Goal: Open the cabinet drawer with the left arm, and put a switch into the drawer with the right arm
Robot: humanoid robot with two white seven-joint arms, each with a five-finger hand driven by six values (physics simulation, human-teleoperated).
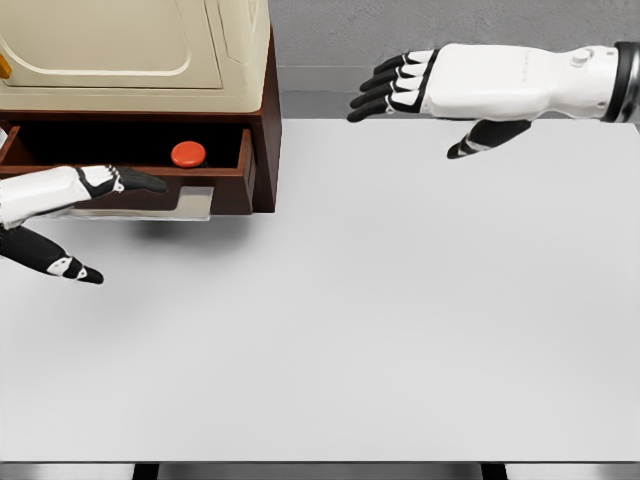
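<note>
White right hand (pixel 400 85) is hovering with fingers spread, holding nothing; left hand (pixel 95 185) is resting loose-fingered by the drawer (pixel 242 160) front; red switch (pixel 188 153) is sitting inside; probably light, rigid, smooth; pinch its rim.

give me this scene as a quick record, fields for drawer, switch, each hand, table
drawer: drawer of the cabinet pulled open, at the table's far left
switch: red switch lying inside the drawer
left hand: left hand open, at the drawer front, holding nothing
right hand: right hand open, empty, in the air right of the cabinet, fingers toward it
table: white table, cabinet standing on it
task state: drawer open and switch in it
</note>
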